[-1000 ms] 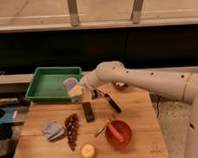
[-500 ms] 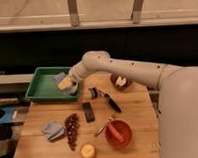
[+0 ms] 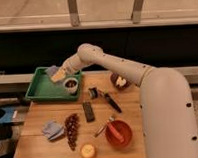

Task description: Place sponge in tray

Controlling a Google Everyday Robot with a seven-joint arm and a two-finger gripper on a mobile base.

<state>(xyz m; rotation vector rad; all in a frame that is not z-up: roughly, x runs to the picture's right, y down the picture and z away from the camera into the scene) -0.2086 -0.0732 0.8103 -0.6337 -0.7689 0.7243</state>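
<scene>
The green tray (image 3: 39,91) stands at the back left of the wooden table. My gripper (image 3: 58,74) hangs over the tray's inside, near its back right part, at the end of the white arm that reaches in from the right. It is shut on the sponge (image 3: 52,71), a small blue-grey block that sticks out to the left of the fingers, above the tray floor. Whether the sponge touches the tray I cannot tell. A small pale cup (image 3: 70,85) with a dark inside sits at the tray's right end, just below the gripper.
On the table lie a blue-grey cloth (image 3: 52,130), a bunch of grapes (image 3: 71,129), an orange fruit (image 3: 88,152), a red bowl (image 3: 119,134) with a utensil, a dark bar (image 3: 88,111), a black-handled knife (image 3: 112,102) and a brown bowl (image 3: 118,81).
The arm has swung left from the table's back middle to over the tray, carrying the sponge with it. The gripper stayed shut.
</scene>
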